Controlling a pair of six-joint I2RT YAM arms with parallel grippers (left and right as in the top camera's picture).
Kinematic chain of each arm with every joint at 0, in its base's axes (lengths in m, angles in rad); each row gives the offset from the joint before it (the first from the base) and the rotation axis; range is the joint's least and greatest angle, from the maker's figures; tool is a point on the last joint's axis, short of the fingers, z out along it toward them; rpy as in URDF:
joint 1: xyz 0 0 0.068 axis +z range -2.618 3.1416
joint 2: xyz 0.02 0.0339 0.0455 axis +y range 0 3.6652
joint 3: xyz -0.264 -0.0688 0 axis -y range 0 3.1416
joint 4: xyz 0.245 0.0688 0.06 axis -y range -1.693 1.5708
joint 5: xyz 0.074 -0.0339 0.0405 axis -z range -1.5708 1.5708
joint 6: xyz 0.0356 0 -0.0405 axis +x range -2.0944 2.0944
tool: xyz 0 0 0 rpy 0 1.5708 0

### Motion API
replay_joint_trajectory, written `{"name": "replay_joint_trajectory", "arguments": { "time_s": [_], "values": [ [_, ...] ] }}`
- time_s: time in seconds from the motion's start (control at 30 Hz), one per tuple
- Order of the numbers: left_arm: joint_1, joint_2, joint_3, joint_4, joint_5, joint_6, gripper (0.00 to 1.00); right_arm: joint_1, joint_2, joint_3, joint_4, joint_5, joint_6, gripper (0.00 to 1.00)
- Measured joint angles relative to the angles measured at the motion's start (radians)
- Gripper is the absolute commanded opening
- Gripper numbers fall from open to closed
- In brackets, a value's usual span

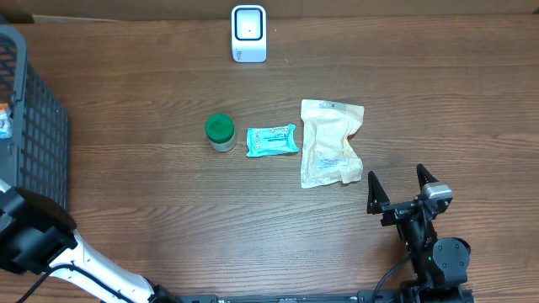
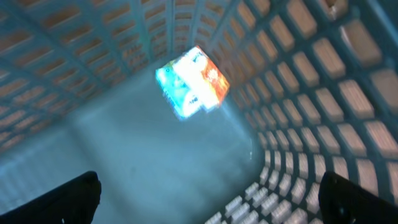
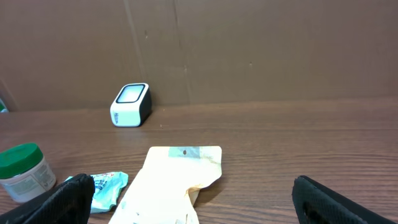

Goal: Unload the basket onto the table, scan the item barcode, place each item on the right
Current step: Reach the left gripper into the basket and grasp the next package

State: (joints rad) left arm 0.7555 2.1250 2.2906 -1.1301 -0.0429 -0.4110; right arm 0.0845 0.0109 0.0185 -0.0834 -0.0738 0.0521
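- Right, we open on a brown wood-grain table point(image 1: 168, 210), with a plain brown cardboard wall point(image 3: 249, 50) rising along its far edge.
- Standing upright just in front of that wall is the white box-shaped barcode scanner with a pale, dark-framed window point(image 1: 248, 34), and it's our landmark.
- On the robot's side of the scanner lie three items in a row: a small clear jar with a green lid point(image 1: 220, 132), a flat teal plastic packet point(image 1: 272, 140) just beside it, and a crinkled cream paper pouch point(image 1: 331, 143) close by on the packet's other side.
- Nothing stands between the scanner and that row.
- Well off to the scanner's left is a dark plastic mesh basket point(image 1: 34, 126), cut off by the picture's edge.
- The left gripper point(image 2: 211, 199) is above that basket, jaws spread wide and released, with nothing between them.
- Beyond its fingertips is a small orange, white and teal packet point(image 2: 193, 82), blurred; I can't tell whether it rests on the basket floor or hangs in the air.
- The right gripper point(image 1: 402, 189) sits nearer the robot than the pouch, far from the scanner, jaws wide and empty, pointed towards the row.
- From the right wrist camera, the jar and teal packet are clipped at the frame's lower left.
- No barcode can be made out on any item.
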Motion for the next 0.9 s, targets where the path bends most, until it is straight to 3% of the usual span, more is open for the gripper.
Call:
{"name": "replay_joint_trajectory", "arguments": {
  "time_s": [0.1,0.2,0.3,0.5,0.9],
  "values": [
    [0.0,0.0,-0.1,0.151,-0.008,-0.009,1.0,0.0,0.0,0.0,0.0,0.0,0.0,1.0],
    [0.0,0.0,-0.189,0.257,-0.012,-0.011,0.88,0.0,0.0,0.0,0.0,0.0,0.0,1.0],
    [0.0,0.0,-0.27,0.352,-0.014,-0.009,1.0,0.0,0.0,0.0,0.0,0.0,0.0,1.0],
    [0.0,0.002,-0.397,0.529,-0.014,-0.001,1.0,0.0,0.0,0.0,0.0,0.0,0.001,1.0],
    [0.0,0.086,-0.431,0.624,-0.032,-0.001,1.0,0.0,0.0,0.0,0.001,0.0,0.001,1.0]
  ]
}}
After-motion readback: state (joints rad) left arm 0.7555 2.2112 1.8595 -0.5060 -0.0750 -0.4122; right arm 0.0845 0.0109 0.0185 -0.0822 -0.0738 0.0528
